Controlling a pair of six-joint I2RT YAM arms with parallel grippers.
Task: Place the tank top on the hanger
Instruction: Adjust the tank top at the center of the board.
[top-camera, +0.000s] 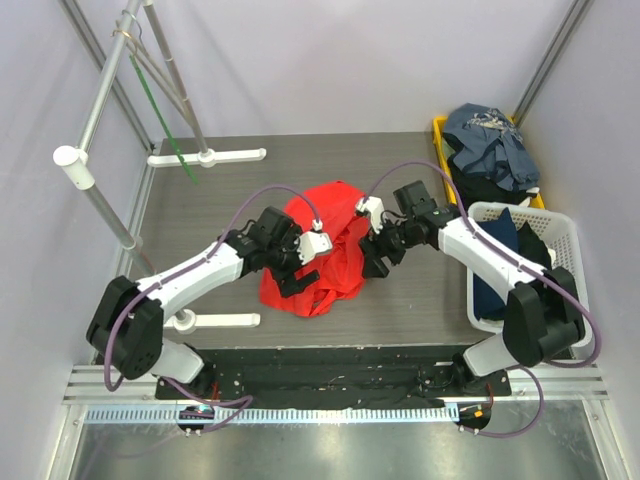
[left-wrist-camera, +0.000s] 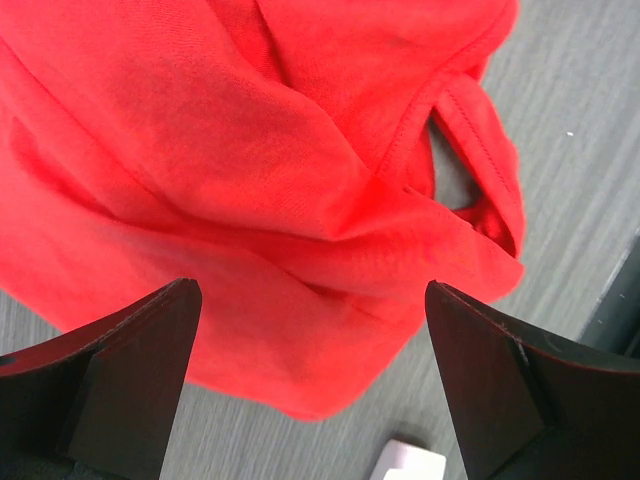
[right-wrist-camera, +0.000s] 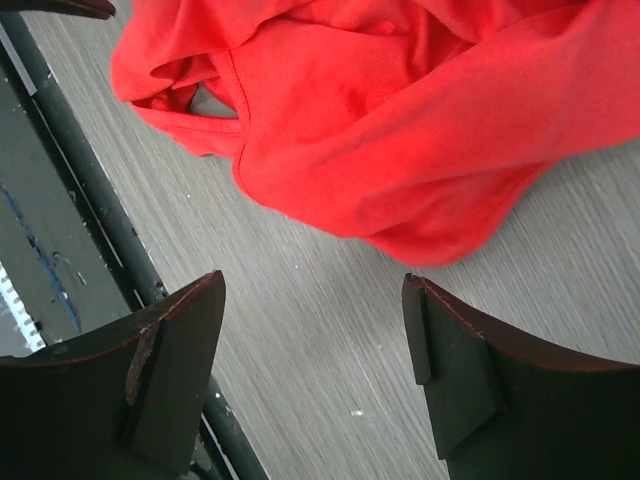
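Left gripper (left-wrist-camera: 310, 300): jaws spread wide, nothing clamped; fingers (left-wrist-camera: 130, 370) are dark, matte wedges with flat inner faces

Cloth at left gripper: the tank top (left-wrist-camera: 250, 150) fills the left wrist view just past the tips; soft bright red knit, creased into deep folds; a stitched strap loop curls at its right edge, with table showing through it

Right gripper (right-wrist-camera: 315, 290): jaws apart and holding nothing; dark curved fingers (right-wrist-camera: 450, 360), one scuffed on its inner face; bare table lies between them

Cloth at right gripper: the tank top (right-wrist-camera: 400, 130) lies just beyond the tips, bunched in a rounded heap; a hemmed opening gapes at its upper left

Table (top-camera: 420, 300): grey, with a fine wood-like grain; a dark rail (right-wrist-camera: 110, 230) runs along its near edge

Overview: the tank top (top-camera: 335, 215) sits crumpled mid-table between the left gripper (top-camera: 297, 278) and the right gripper (top-camera: 378, 262), one at either side of the heap

Hanger (top-camera: 160, 115): thin, green, hung by its hook high on the metal rack (top-camera: 100, 100) at far left, well apart from the tank top

Right side: white slatted basket (top-camera: 560, 225) holding navy clothes (top-camera: 500, 270); behind it, a yellow tray (top-camera: 440, 130) piled with blue-grey clothes (top-camera: 490, 140)
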